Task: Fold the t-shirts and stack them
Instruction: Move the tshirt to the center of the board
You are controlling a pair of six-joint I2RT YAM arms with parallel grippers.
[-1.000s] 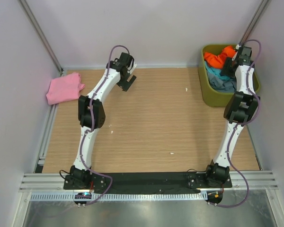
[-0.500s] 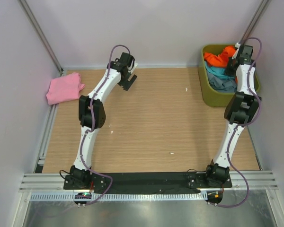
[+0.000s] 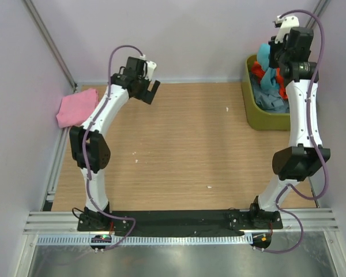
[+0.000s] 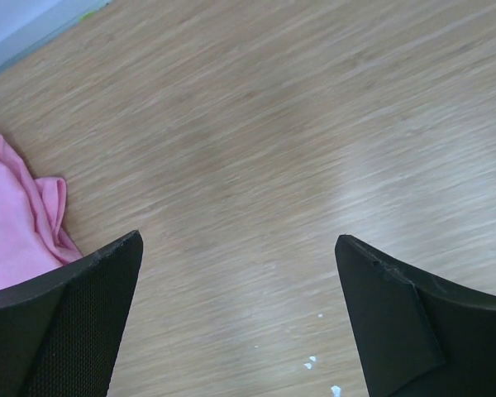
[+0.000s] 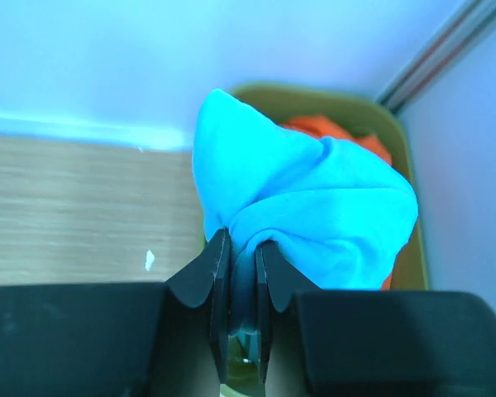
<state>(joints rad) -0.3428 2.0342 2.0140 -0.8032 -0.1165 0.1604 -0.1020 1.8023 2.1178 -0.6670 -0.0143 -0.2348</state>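
Right pincer (image 5: pixel 241 248): clamped on turquoise t-shirt (image 5: pixel 314 198), high above bin (image 3: pixel 259 118). Left pincer (image 4: pixel 240 273): agape, empty. Step: retrieval, possibly incomplete. Next: carry to table (image 3: pixel 190 133), spread flat.

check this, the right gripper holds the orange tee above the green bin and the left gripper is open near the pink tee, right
Not quite: the right wrist view shows the right gripper shut on the turquoise tee, not the orange tee, which lies in the bin. The left gripper is open near the pink tee.
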